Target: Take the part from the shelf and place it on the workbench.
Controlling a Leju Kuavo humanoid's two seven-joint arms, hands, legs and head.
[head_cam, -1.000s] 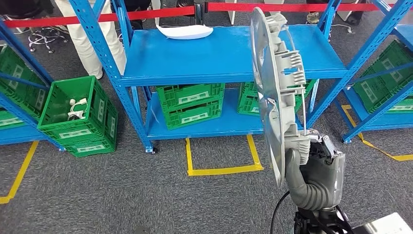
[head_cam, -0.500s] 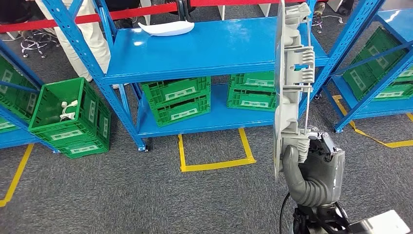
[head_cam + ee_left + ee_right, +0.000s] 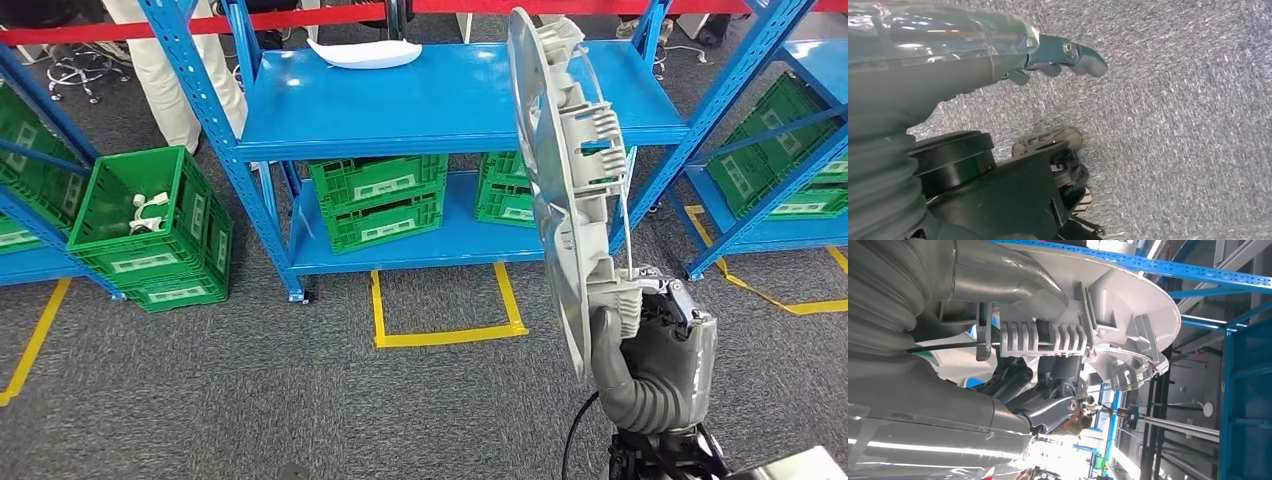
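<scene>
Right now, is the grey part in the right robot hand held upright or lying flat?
Upright. The grey part stands on edge, rising from the right robot hand, which grips its lower end.

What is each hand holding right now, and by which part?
The right hand grips the grey part by its lower end, standing it upright. The left hand holds nothing, fingers over carpet.

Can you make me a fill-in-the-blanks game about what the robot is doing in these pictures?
1. The right hand holds a big grey part standing ____.
2. The shelf behind it is painted ____.
3. The crates under the shelf are ____.
4. The tape square on the floor is ____.

Missing words: upright; blue; green; yellow
</scene>
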